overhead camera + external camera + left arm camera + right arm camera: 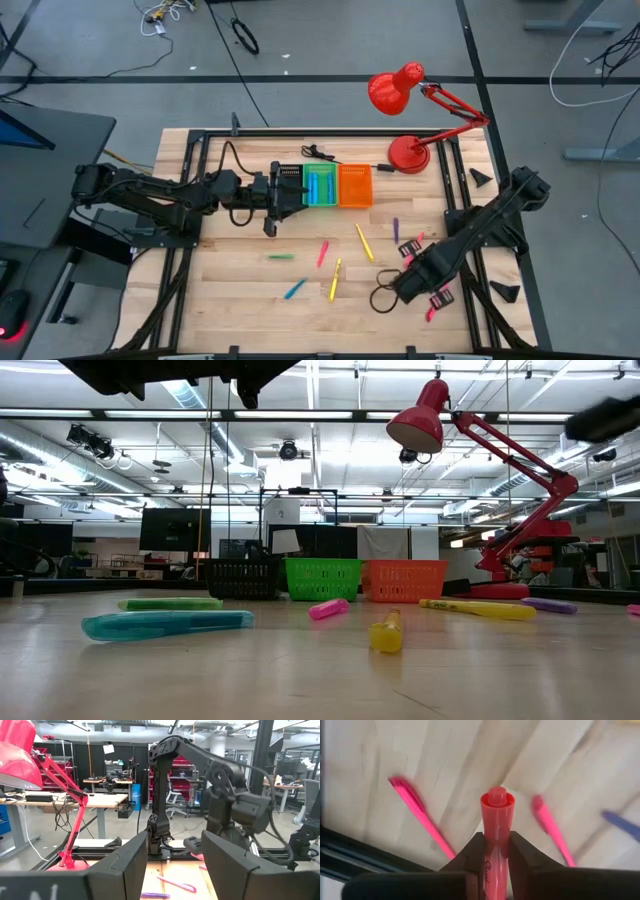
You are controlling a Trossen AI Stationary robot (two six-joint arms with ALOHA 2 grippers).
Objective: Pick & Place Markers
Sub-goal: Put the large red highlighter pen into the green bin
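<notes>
Several markers lie flat on the wooden table: a green one (281, 257), a pink one (323, 253), two yellow ones (364, 242) (335, 280), a blue one (294, 290) and a purple one (396, 229). My right gripper (400, 285) hangs over the table's right near part, shut on a pink-red marker (496, 807). My left gripper (172, 870) stands open and level, high beside the black bin (289, 185), with nothing between its fingers. My right gripper pinches the pink-red marker's barrel (496, 837) between its two fingers (522, 852). The fingers point down from above and cross the marker. Its round end (496, 797) sticks out from between the fingers, up toward the wrist camera, and the marker is lifted clear.
Black, green (321, 185) and orange (355, 185) bins stand in a row at the table's far middle. A red desk lamp (410, 150) stands at the far right. Two more pink markers (420, 815) (550, 827) lie below the right gripper. Black frame rails border the table.
</notes>
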